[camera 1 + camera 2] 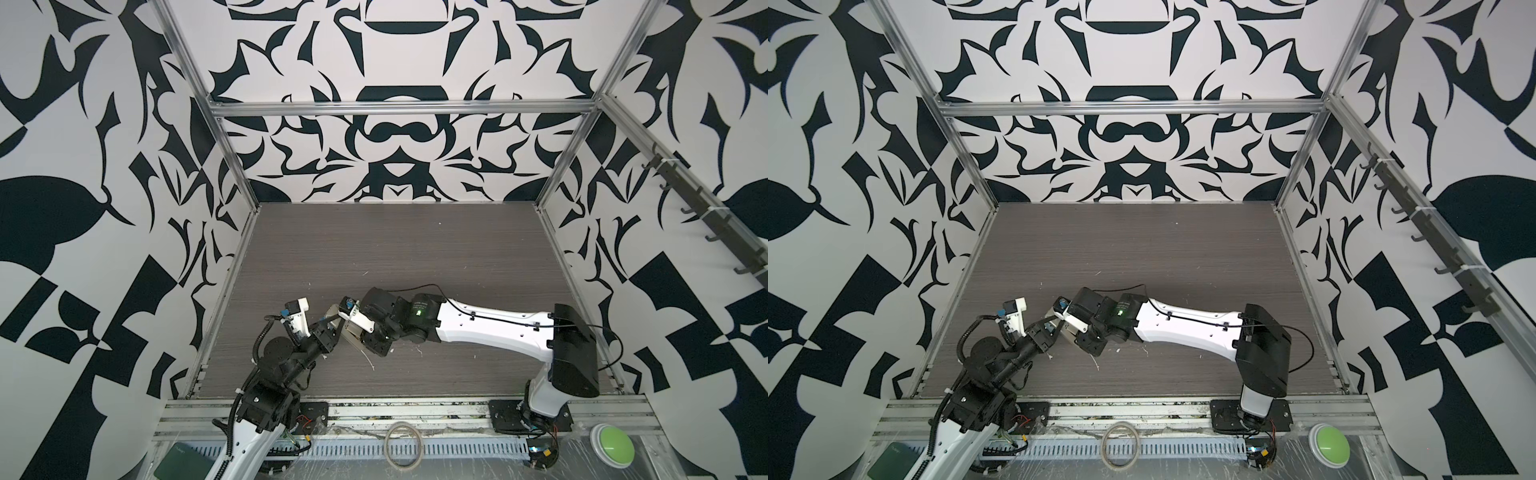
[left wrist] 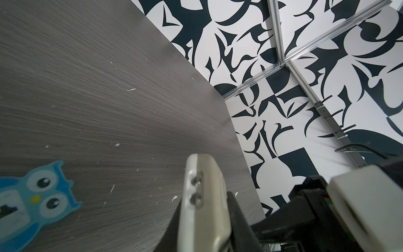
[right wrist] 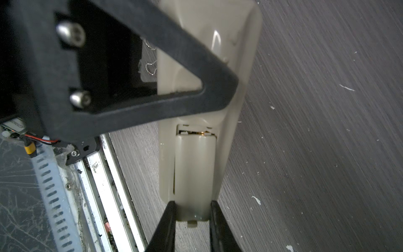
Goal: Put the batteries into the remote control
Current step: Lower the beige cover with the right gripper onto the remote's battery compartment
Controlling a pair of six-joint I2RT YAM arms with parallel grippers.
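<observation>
Item: remote control (image 3: pixel 231 139), held over the near left part of the table (image 2: pixel 87 87), between my two grippers. Its plain back faces my right wrist camera. Its long axis runs straight out from my right gripper (image 3: pixel 193 206), battery end nearest that gripper, far end toward my left gripper (image 2: pixel 205 218).

Left gripper: closed on the remote control, one finger lying across its back.

Right gripper: fingers pinch the two sides of the battery cover (image 3: pixel 194 165) at its outer end.

Compartment: the cover lies over it but is not seated. It projects past the remote's end, leaving a slit at its inner edge. A coppery-gold glint (image 3: pixel 201 132) shows in that slit; cell or contact, I cannot tell.

Also noted: a blue owl toy (image 2: pixel 32 196) lies flat on the table.
</observation>
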